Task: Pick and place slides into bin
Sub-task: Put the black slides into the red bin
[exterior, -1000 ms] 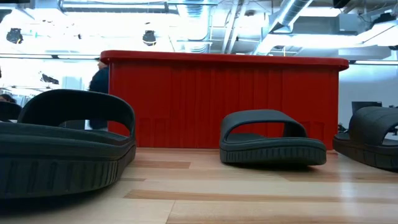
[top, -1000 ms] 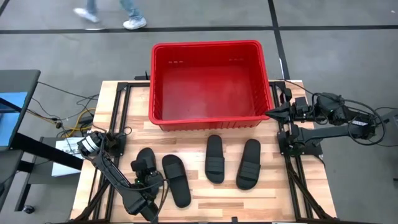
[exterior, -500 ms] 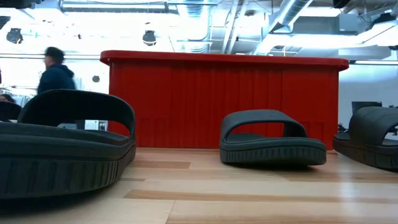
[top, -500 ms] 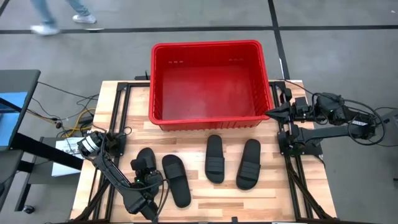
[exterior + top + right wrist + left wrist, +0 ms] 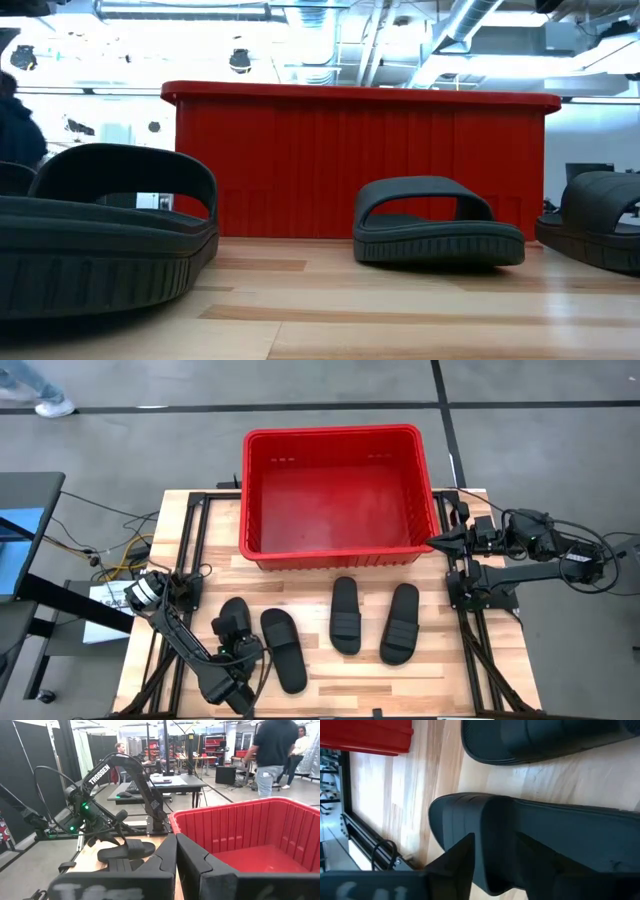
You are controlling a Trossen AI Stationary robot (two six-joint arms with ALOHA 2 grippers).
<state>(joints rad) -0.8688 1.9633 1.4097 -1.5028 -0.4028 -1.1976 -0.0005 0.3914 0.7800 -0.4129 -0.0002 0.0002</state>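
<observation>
Slides are all sitting on the desk, four in a row before the red bin, which is holding nothing; every placement is waiting. My left pincer is spreading around the leftmost slide, not closed. My right pincer is idling pinched together beside the bin.

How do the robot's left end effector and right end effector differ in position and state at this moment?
The left end effector is low over the table's near left, its fingers straddling the leftmost slide; the right end effector waits by the bin's right rim, holding nothing. The left is open around the slide's edge; the right is shut. Both are dark two-finger end effectors.
</observation>
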